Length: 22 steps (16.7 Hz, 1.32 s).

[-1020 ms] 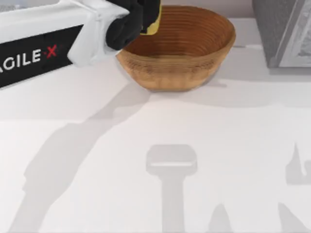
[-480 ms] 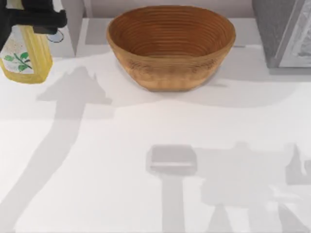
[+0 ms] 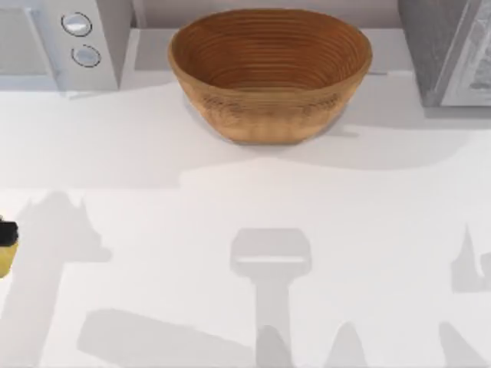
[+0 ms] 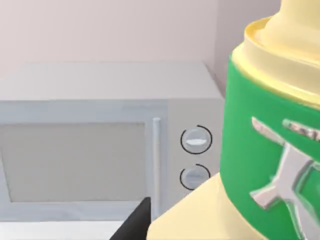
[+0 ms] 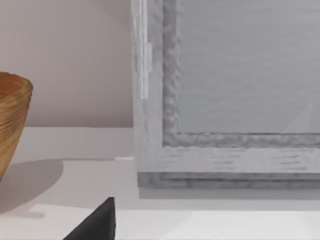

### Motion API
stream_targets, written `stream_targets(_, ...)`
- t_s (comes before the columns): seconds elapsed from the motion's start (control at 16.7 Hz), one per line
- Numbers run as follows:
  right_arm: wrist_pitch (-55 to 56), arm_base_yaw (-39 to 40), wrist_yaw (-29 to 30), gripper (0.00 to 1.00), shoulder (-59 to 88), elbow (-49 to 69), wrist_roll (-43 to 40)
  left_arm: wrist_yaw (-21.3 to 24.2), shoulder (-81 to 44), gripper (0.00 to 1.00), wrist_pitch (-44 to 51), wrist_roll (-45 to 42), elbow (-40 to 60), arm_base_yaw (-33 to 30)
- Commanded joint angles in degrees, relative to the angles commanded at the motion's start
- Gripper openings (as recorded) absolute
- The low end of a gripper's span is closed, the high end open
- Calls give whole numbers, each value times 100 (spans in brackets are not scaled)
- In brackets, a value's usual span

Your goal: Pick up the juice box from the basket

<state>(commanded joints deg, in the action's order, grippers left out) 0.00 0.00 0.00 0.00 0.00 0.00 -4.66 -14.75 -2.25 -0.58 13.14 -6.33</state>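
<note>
While the basket (image 3: 270, 73) sits empty, the juice box (image 4: 270, 150) seems gripped.

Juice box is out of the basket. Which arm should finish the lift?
Left. The left gripper holds the juice box at the table's left edge, away from the basket. The right arm is parked facing the grey cabinet.

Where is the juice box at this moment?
The juice box is out of the basket, at the top view's far left edge, well in front of the microwave.
</note>
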Motion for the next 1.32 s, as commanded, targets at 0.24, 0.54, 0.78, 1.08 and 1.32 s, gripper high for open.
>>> stream_targets(0.24, 0, 0, 0, 100, 0, 0, 0, 372, 1205, 0, 179, 48, -1056, 505)
stream_targets(0.54, 0, 0, 0, 100, 0, 0, 0, 466, 1475, 0, 225, 58, -1314, 633)
stream_targets(0.78, 0, 0, 0, 100, 0, 0, 0, 404, 1382, 0, 197, 42, -1310, 587)
stream_targets(1.08, 0, 0, 0, 100, 0, 0, 0, -500, 352, 0, -343, 92, -1123, 158)
stream_targets(1.32, 0, 0, 0, 100, 0, 0, 0, -1788, -990, 0, -1218, 198, -737, -403)
